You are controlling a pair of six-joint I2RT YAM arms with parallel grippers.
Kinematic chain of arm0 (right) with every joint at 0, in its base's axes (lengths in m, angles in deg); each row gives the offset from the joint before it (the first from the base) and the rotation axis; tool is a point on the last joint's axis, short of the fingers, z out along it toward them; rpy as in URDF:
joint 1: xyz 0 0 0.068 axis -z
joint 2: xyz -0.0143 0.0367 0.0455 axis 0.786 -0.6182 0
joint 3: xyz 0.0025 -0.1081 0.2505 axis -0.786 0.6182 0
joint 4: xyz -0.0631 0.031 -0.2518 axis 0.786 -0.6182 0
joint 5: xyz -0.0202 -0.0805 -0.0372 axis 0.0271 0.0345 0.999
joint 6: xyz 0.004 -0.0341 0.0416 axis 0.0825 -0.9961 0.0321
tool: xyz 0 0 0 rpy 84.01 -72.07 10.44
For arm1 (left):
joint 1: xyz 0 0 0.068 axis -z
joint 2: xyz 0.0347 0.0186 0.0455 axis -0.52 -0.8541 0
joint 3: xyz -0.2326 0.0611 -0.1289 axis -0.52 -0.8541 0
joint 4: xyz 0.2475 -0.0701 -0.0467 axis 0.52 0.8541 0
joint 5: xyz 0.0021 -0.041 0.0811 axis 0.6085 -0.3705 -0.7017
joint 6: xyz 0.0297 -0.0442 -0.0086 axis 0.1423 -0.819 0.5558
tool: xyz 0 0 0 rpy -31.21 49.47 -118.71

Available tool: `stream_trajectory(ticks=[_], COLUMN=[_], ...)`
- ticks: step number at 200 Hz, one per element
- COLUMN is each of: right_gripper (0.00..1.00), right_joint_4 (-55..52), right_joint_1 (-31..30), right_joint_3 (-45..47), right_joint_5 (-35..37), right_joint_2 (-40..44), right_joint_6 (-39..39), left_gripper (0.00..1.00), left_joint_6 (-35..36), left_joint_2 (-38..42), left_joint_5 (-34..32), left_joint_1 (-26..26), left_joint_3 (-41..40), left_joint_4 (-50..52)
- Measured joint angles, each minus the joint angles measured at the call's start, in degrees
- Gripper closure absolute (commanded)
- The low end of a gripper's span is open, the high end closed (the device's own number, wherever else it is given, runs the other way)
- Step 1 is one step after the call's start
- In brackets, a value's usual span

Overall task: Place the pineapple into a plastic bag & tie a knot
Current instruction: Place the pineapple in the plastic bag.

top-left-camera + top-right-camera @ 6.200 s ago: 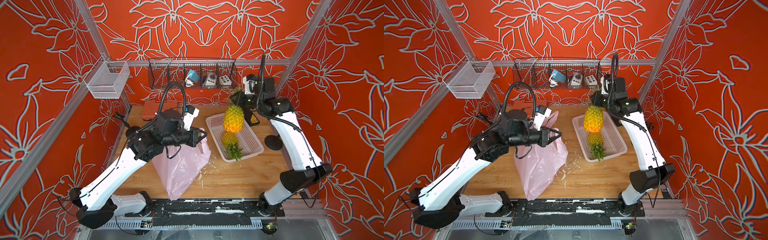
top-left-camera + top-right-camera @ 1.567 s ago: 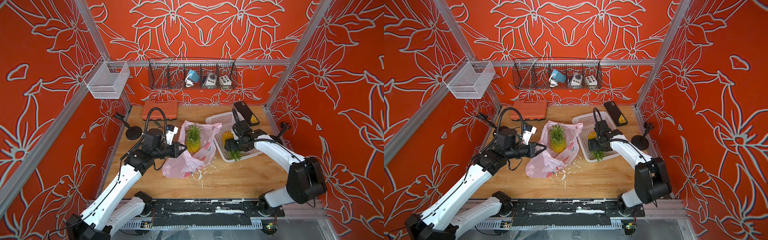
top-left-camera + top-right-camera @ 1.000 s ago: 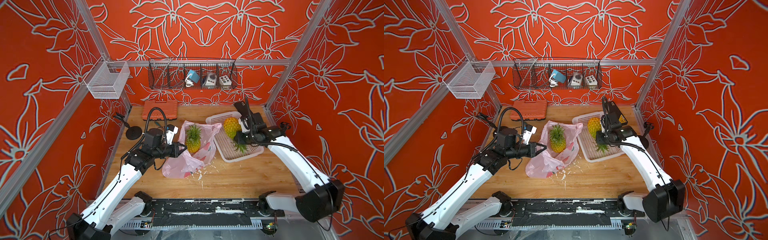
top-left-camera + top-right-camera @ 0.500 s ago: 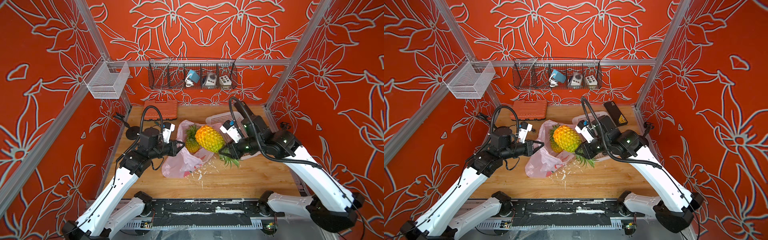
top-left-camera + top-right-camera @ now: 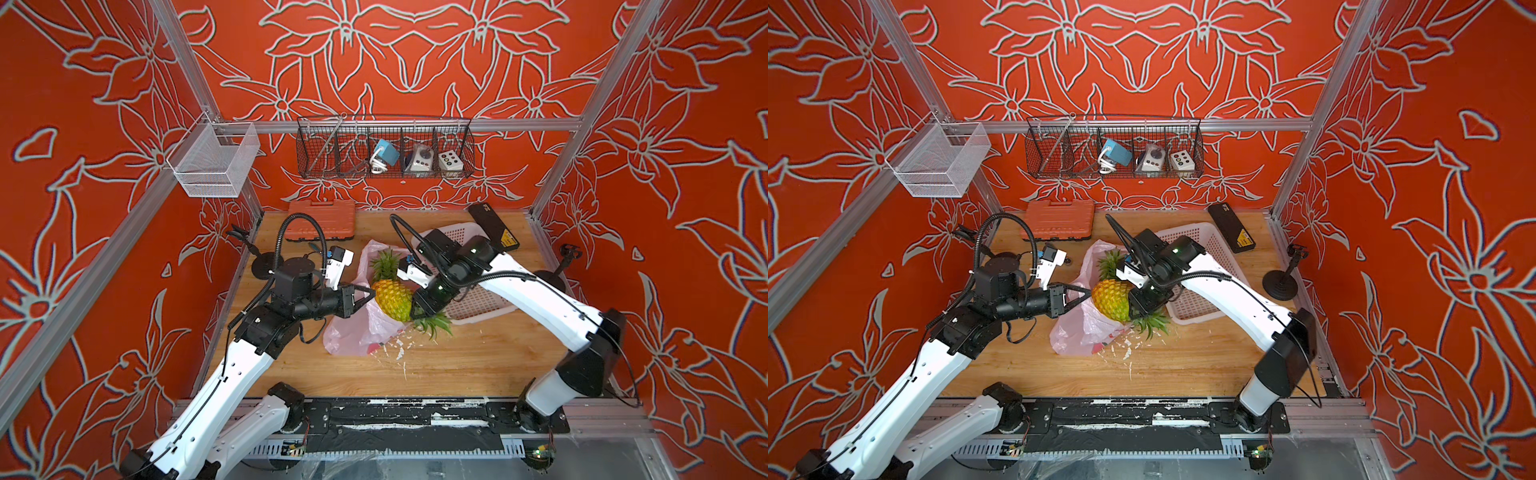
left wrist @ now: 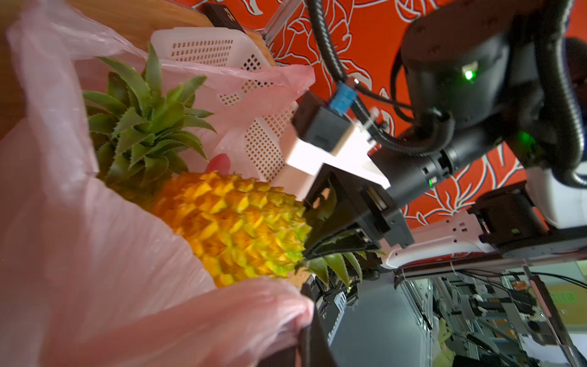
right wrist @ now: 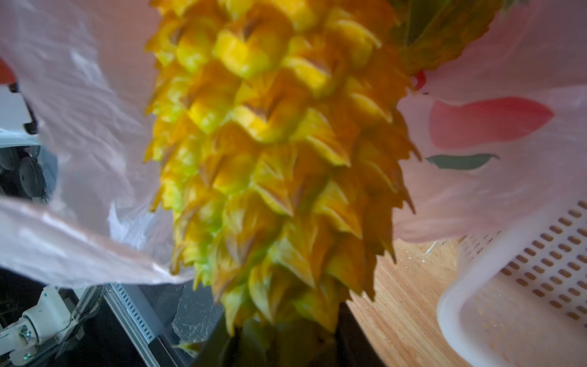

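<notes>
One pineapple (image 5: 392, 300) clamped in right tool (image 5: 417, 309), second pineapple (image 5: 384, 264) inside plastic bag (image 5: 353, 332) pinched by left tool (image 5: 368, 294).

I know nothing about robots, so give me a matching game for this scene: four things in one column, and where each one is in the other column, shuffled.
Things
1. sideways yellow pineapple
2. thin pale-pink plastic bag
3. white perforated plastic basket
4. orange plastic tool case

Places
A. at the back edge of the wooden table
B. rim pinched in the shut left gripper
C. on the table, partly under the right arm
D. gripped at its leafy crown end by the right gripper, at the bag's mouth

Pairs: 1-D, 2-B, 3-C, 4-A
</notes>
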Motion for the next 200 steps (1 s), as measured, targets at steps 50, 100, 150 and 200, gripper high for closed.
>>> stream_trajectory(ticks=[50,100,150,200], right_gripper=[1.00,0.51,0.21,0.12], right_joint_4=[-9.1,-15.4,-8.3,0.3], right_joint_1=[-2.5,-4.3,-2.9,4.7], right_joint_3=[-22.1,-29.2,-37.8,-27.3], right_joint_5=[1.1,0.9,-0.5,8.0], right_joint_2=[-18.2,-26.5,-26.2,-8.8], right_joint_6=[-4.4,-4.9,1.3,5.0], left_gripper=[1.00,1.00,1.00,1.00], left_joint_6=[1.0,1.5,0.6,-0.9], left_joint_2=[-1.3,-1.3,0.5,1.1], left_joint_5=[2.8,3.8,2.9,1.1], left_joint_1=[0.0,0.0,0.1,0.1], left_joint_3=[-0.9,-0.9,-3.1,-3.2], left_joint_4=[0.0,-1.2,-3.3,-4.1])
